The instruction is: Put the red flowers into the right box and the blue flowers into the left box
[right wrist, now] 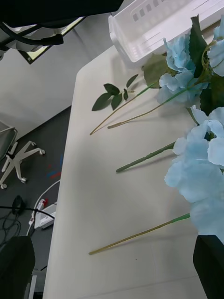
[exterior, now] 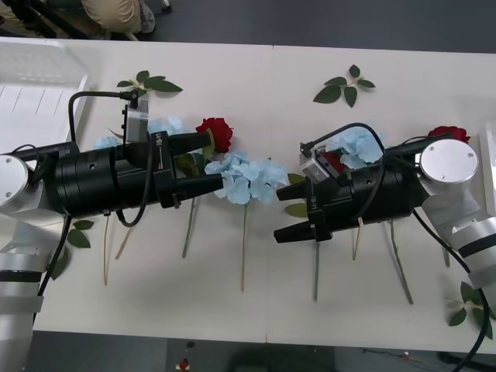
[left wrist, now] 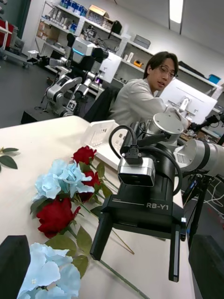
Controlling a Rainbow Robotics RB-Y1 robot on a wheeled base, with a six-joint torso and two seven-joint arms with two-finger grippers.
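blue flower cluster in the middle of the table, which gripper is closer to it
Left. The left gripper has its open fingers right at the blue flower cluster, while the right gripper sits apart on its other side.

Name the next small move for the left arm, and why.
Probably ease the left gripper down over the blue flower head just ahead of it. Its jaws stand open and hold nothing, and that bloom must go into the left box behind the arm.
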